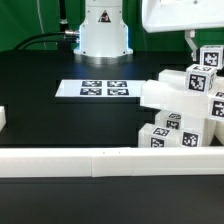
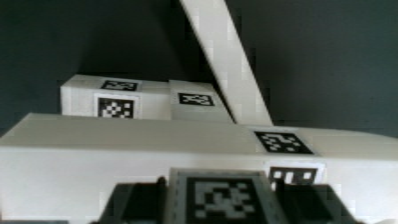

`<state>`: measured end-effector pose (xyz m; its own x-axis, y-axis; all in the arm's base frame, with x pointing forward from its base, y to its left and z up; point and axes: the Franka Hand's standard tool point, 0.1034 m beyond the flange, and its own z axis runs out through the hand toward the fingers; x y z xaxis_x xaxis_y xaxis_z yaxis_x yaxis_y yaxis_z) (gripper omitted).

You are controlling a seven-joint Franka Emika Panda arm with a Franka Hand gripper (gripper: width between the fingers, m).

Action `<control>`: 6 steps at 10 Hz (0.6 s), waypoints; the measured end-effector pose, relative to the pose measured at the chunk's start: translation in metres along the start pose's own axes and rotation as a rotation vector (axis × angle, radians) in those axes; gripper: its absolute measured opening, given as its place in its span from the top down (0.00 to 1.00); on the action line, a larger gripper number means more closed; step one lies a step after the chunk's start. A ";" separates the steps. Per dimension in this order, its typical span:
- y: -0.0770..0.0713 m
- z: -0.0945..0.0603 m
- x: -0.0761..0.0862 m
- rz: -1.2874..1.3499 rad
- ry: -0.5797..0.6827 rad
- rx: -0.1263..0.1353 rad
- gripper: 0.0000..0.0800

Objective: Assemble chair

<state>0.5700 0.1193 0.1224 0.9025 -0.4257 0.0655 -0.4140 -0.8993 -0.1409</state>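
The chair pieces (image 1: 185, 105) are glossy white tagged blocks clustered at the exterior view's right, just behind the rail. My gripper (image 1: 203, 48) hangs over them at the top right, shut on a short square post (image 1: 210, 58) whose tag faces the camera. In the wrist view the held post (image 2: 217, 196) sits between my dark fingers (image 2: 135, 200). Just beyond it lies a broad white slab (image 2: 143, 140) carrying a tag. A slanted white bar (image 2: 221, 50) lies on the table beyond the slab, and two tagged blocks (image 2: 111, 98) stand behind it.
A long low white rail (image 1: 90, 160) runs across the front of the black table. The marker board (image 1: 104, 89) lies flat in the middle, in front of the robot base (image 1: 103, 30). A small white piece (image 1: 3, 121) shows at the left edge.
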 end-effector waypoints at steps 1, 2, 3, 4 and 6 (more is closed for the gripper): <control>0.000 0.000 0.000 0.000 0.000 0.000 0.64; 0.003 0.001 0.001 0.001 0.000 -0.002 0.64; 0.005 0.000 0.003 0.001 0.001 -0.001 0.64; 0.006 0.002 0.004 0.004 0.003 -0.002 0.64; 0.008 0.007 0.003 0.004 0.001 -0.009 0.64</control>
<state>0.5705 0.1115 0.1146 0.9006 -0.4297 0.0656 -0.4189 -0.8983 -0.1324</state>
